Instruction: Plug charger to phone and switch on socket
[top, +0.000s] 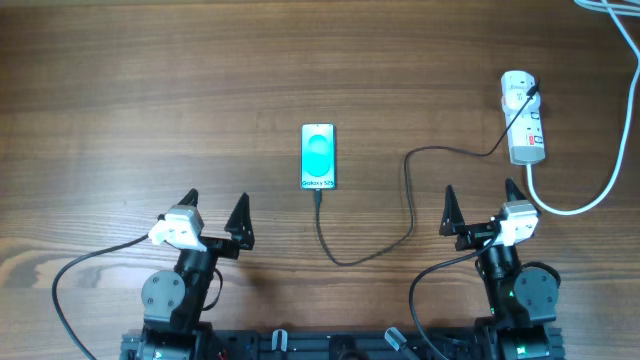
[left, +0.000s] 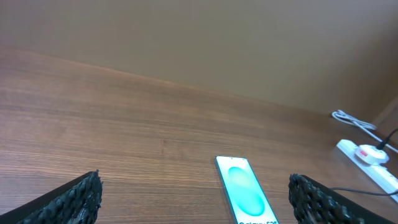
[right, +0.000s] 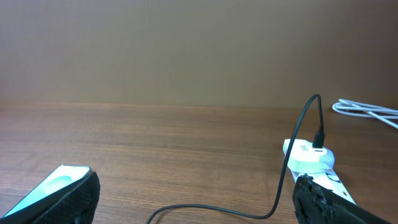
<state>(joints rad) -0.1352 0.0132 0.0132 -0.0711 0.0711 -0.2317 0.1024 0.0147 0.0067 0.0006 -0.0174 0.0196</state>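
Note:
The phone (top: 318, 156) lies flat mid-table, cyan screen up, white text strip at its near end. It also shows in the left wrist view (left: 245, 196) and at the left edge of the right wrist view (right: 50, 187). The thin black charger cable (top: 404, 215) runs from the phone's near end, where its tip sits, in a loop to the white socket strip (top: 523, 122) at the right, which also shows in the right wrist view (right: 314, 160). My left gripper (top: 213, 207) is open, near left of the phone. My right gripper (top: 480, 196) is open, just near of the socket.
A thick white cord (top: 600, 195) curves from the socket's near end up the table's right side. The table is bare brown wood (top: 130, 90). A plain brown wall stands behind the far edge in both wrist views.

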